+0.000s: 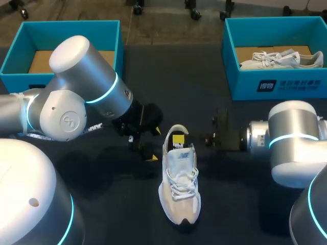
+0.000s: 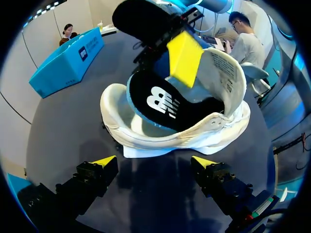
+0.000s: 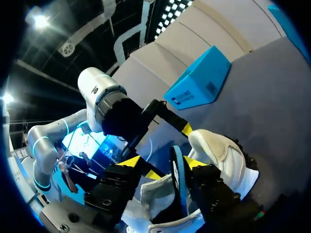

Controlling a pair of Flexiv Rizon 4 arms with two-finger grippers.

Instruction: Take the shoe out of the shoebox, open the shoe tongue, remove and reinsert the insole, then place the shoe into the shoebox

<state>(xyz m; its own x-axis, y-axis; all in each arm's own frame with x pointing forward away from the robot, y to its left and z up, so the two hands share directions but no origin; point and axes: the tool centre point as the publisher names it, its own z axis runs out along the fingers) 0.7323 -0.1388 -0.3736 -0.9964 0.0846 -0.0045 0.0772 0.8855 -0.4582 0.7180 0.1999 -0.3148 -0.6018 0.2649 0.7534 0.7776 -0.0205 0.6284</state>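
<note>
Around the black, blue-edged foam insole [image 2: 160, 102] at the heel of the white lace-up sneaker [image 1: 180, 189] on the dark table [image 1: 122, 214], the right gripper [image 3: 163, 165] was opening. The left gripper [image 2: 153, 162] stood wide and empty just left of the heel. Unbraced, the sneaker could slide or tip if the insole snagged.

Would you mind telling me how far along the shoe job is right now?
Done: the shoe is out on the table, tongue open. In hand: nothing; the right gripper is opening around the insole, half out of the shoe; the left gripper sits open beside it. Left: seating the insole and returning the shoe to the shoebox.
</note>
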